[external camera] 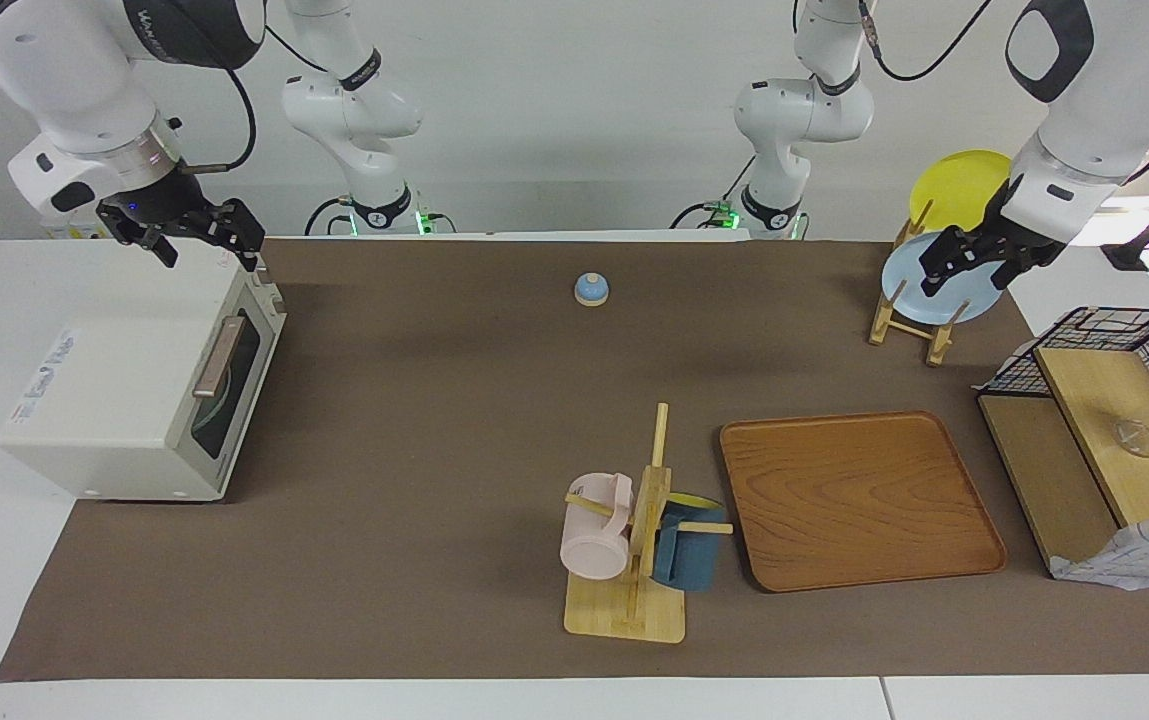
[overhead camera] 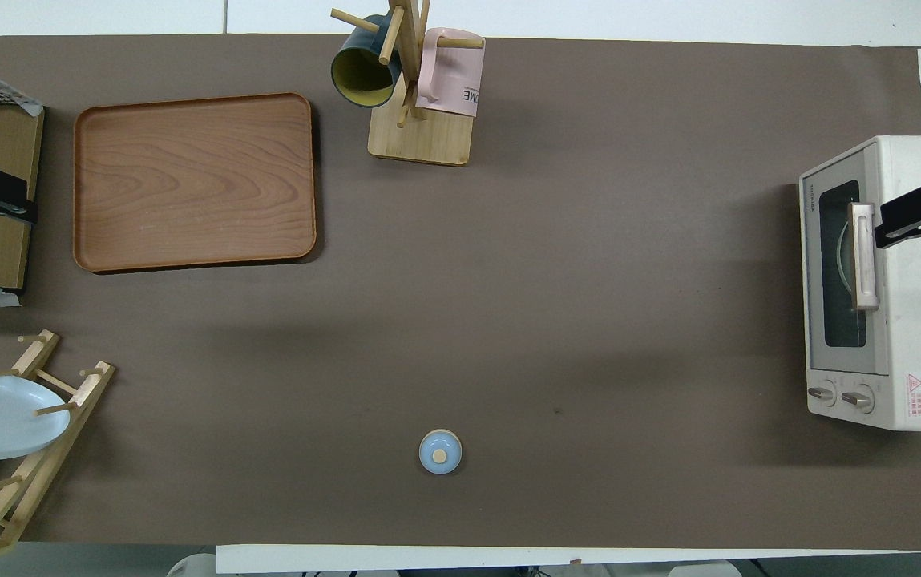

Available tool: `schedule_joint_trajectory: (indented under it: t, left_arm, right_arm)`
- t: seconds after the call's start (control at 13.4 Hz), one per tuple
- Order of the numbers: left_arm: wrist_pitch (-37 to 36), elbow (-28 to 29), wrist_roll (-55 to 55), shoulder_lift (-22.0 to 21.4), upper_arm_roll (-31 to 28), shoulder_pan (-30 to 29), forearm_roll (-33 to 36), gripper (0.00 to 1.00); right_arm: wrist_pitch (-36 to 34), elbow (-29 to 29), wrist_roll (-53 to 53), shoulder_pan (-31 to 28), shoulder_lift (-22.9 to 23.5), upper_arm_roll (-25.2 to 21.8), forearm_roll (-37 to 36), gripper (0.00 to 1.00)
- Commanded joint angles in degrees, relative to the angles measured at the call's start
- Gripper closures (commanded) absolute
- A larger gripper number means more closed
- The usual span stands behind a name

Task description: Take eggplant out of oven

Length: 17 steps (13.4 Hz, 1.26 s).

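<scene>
Cream-white oven [external camera: 124,400] sits door-closed, contents unseen; right gripper [external camera: 196,232] above, empty, fingers parted.

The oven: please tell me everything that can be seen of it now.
The oven is a boxy cream-white toaster oven at the right arm's end of the table. Its dark glass door is shut and carries a tan bar handle; two knobs sit on the front, at the end nearer to the robots. A label lies on its top. A curved pale line shows through the glass; no eggplant can be made out. The right gripper is over its top, near the door edge.
</scene>
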State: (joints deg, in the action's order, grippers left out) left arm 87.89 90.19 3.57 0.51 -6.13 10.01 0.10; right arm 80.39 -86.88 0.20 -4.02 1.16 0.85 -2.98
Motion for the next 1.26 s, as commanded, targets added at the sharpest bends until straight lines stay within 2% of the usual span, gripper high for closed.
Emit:
schedule_joint_trajectory:
  t: [0.0,0.3,0.37,0.45,0.52,0.6,0.74,1.19]
  left_arm:
    - [-0.35,1.21,0.74,-1.21,0.33,-0.17,0.96,0.0]
    - [-0.35,1.21,0.74,-1.21,0.33,-0.17,1.04,0.0]
    - [-0.44,1.21,0.74,-1.21,0.33,-0.17,1.04,0.0]
    - [-0.44,1.21,0.74,-1.3,0.33,-0.17,1.04,0.0]
    - [-0.44,1.21,0.74,-1.21,0.33,-0.17,0.96,0.0]
    - [-0.44,1.21,0.74,-1.21,0.33,-0.17,1.04,0.0]
    - [-0.44,1.21,0.74,-1.21,0.33,-0.17,1.04,0.0]
    - [-0.44,1.21,0.74,-1.21,0.33,-0.17,1.04,0.0]
  right_arm:
    - [-0.32,-0.83,-0.47,0.06,-1.07,0.21,1.22,0.0]
    - [0.73,-1.45,-1.6,0.41,-1.34,0.56,1.22,0.0]
    - [2.82,-1.63,-2.65,0.41,-1.34,0.56,1.22,0.11]
    - [4.5,-2.5,-3.62,0.41,-1.43,0.56,1.22,0.58]
    - [6.95,-6.34,-5.28,0.33,-2.82,0.56,1.22,0.77]
    - [12.28,-11.08,-6.69,-0.02,-3.97,0.47,1.13,0.96]
    - [16.54,-15.68,-6.27,0.06,-3.8,0.39,0.17,1.0]
    - [21.55,-21.31,-6.18,-2.13,-1.43,0.3,-5.1,1.0]
